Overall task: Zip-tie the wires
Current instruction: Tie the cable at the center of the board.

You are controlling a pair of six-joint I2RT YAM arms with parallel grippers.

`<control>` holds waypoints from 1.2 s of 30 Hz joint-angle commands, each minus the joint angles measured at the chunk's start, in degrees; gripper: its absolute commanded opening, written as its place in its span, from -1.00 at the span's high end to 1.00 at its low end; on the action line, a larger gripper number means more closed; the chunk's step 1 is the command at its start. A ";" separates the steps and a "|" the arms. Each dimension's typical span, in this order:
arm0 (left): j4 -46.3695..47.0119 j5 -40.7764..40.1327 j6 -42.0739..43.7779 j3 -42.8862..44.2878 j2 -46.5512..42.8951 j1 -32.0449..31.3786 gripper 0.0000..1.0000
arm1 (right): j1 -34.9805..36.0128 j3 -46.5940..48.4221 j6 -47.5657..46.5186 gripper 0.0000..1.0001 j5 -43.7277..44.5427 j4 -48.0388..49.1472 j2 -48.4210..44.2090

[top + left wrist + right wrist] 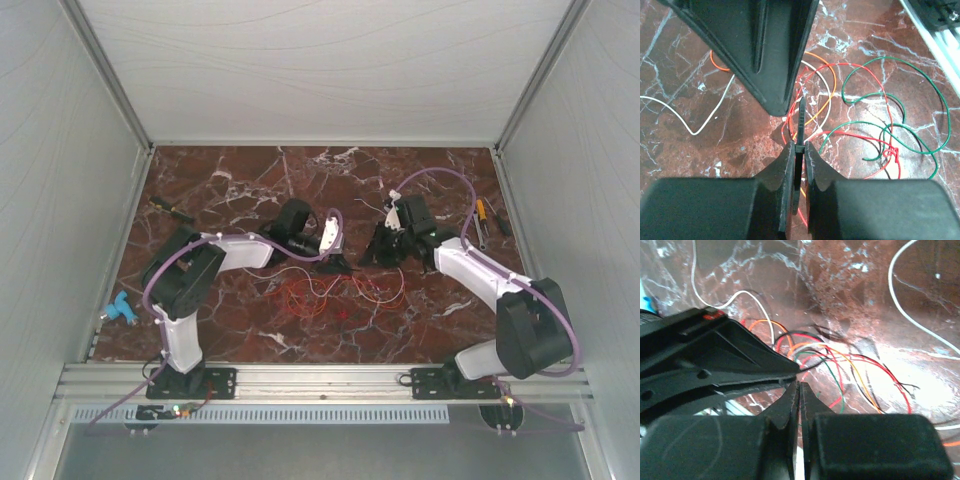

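left arm (190, 280) folds up from its base and reaches right; right arm (480, 275) reaches left. both wrists tip down over mid table (220, 190). left claw (800, 152) pinches the zip tie (801, 120), which stands on edge between its pads. right claw (799, 390) is pressed together close by, with nothing seen in it. wires (892, 151) lie looped on the table beneath.

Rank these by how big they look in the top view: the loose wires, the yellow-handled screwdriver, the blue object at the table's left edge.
1. The wires: their tangle spreads widest by far.
2 and 3. The yellow-handled screwdriver and the blue object: too alike to rank; one is longer and thinner, the other stubbier.
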 commanded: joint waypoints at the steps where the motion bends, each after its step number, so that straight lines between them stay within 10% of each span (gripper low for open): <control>1: -7.47 -1.58 6.27 3.31 0.76 -0.09 0.97 | 0.05 1.27 -5.43 1.00 3.37 -6.73 -1.31; 9: -7.72 0.38 5.52 3.59 0.42 -0.09 0.94 | 0.08 1.88 -6.04 0.98 0.24 -6.92 -3.71; 14: -12.94 5.51 17.61 3.30 0.15 -0.11 0.66 | -1.96 5.59 -9.52 0.34 -7.48 -10.44 -2.76; 18: -13.47 5.02 23.21 2.83 0.12 -0.18 -0.23 | -4.20 9.55 -11.37 0.27 -11.74 -17.68 2.30; 19: -13.92 4.61 24.91 2.83 0.06 -0.18 -0.85 | -4.44 10.23 -11.81 0.26 -12.24 -18.62 3.02; 20: -14.35 4.28 25.92 3.01 -0.05 -0.18 -0.97 | -4.51 10.77 -12.36 0.25 -12.48 -19.26 3.56; 32: -19.77 4.54 22.86 3.64 -6.19 0.00 -1.00 | -5.23 15.62 -16.13 0.22 -12.83 -22.47 4.47; 36: -15.18 0.92 7.56 0.70 -11.11 0.47 -1.00 | -3.18 14.81 -19.39 0.22 -12.76 -21.95 3.06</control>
